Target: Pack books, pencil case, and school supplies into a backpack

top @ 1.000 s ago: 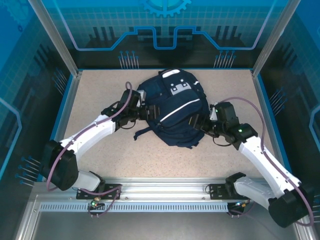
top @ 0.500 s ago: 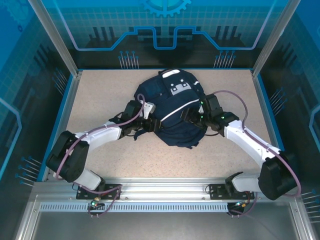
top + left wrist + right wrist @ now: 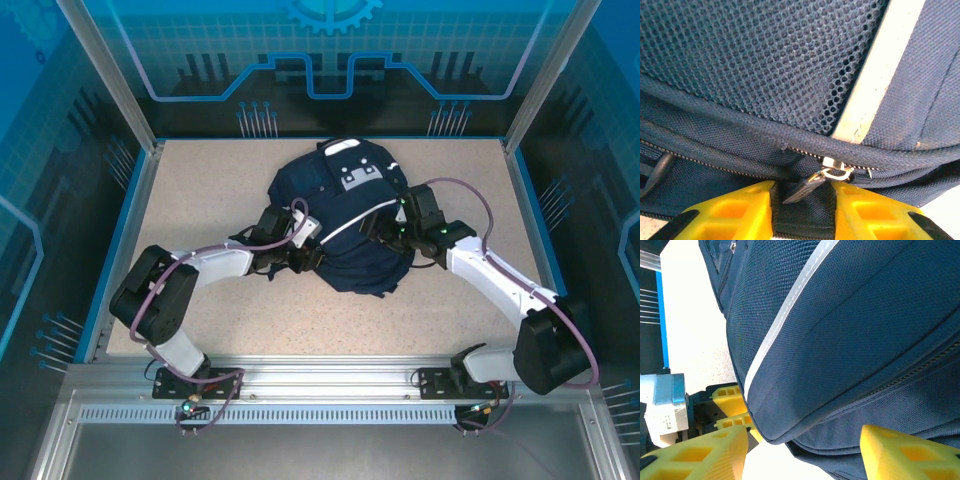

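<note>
L gripper [image 3: 803, 192]: jaws narrow, a fold of dark fabric filling the gap btwn them. The pull tab [image 3: 799, 190] sits right at the fingertips, and the zip slider [image 3: 835, 173] is just past the tips. Can't tell if the fabric is clamped or only loose in the gap.

The zip line running off from the slider looks closed where visible. So I'd judge the job is at a zip step, either opening to load or shutting after; can't tell which. Contents are hidden, so nothing here proves any item is packed.

Further ahead of those tips are the mesh pocket [image 3: 765, 60] and the white stripe [image 3: 880, 75].

R gripper [image 3: 805, 432]: jaws wide, straddling a rounded edge of the backpack [image 3: 345, 225]. The bag bulges btwn the fingers and on beyond them. Bare table [image 3: 200, 190] shows btwn one finger & the fabric, so it's not gripping; prob. bracing.

Farther out, top view: the bag lies mid-table, sandwiched btwn both grippers, w/ the L one against one flank and the R one on the opposite flank. A dark strap [image 3: 283, 268] lies just beside the L gripper.
</note>
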